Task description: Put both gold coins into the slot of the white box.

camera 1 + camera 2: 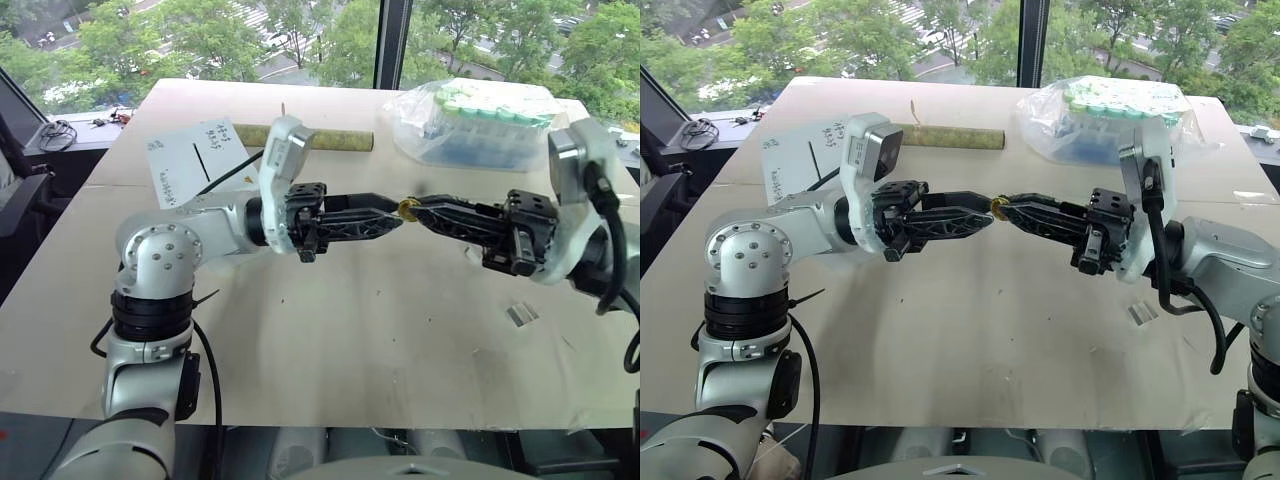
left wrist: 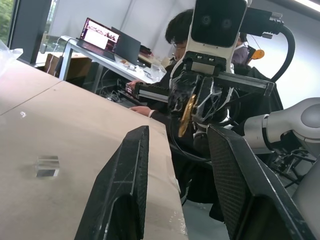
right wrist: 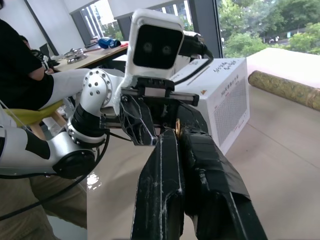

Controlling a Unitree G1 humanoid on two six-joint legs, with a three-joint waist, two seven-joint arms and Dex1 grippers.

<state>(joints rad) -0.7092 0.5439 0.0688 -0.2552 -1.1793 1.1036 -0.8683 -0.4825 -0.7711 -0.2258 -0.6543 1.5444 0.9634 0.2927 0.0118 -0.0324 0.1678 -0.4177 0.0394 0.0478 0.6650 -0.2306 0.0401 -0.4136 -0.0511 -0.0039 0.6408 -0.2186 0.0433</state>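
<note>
Coins are the whole job, and one gold coin [image 1: 408,209] sits at mid-frame in the left eye view, pinched at the tip of the right gripper [image 1: 414,209].

Going by size: the pale table [image 1: 400,330] spans the picture. A clear bag of green-capped tubes [image 1: 480,120] lies at upper right, and the white box [image 1: 192,160] stands at upper left with its black slot [image 1: 199,163] facing up toward the camera. A cardboard roll [image 1: 345,140] lies along the top centre, and a small clear plastic scrap [image 1: 521,315] rests at lower right.

The right gripper's jaws are pressed together on the coin; the left wrist view shows the disc held edge-on [image 2: 187,114]. The left gripper [image 1: 398,217] meets it tip to tip, jaws partly apart on either side of the coin and, as far as I can tell, not clamped on it.

This looks like a hand-over from right to left, the box being on the left side. Next, I judge, the left jaws must close on the coin's faces before the right lets go, or the coin may drop. I cannot make out the second coin.
</note>
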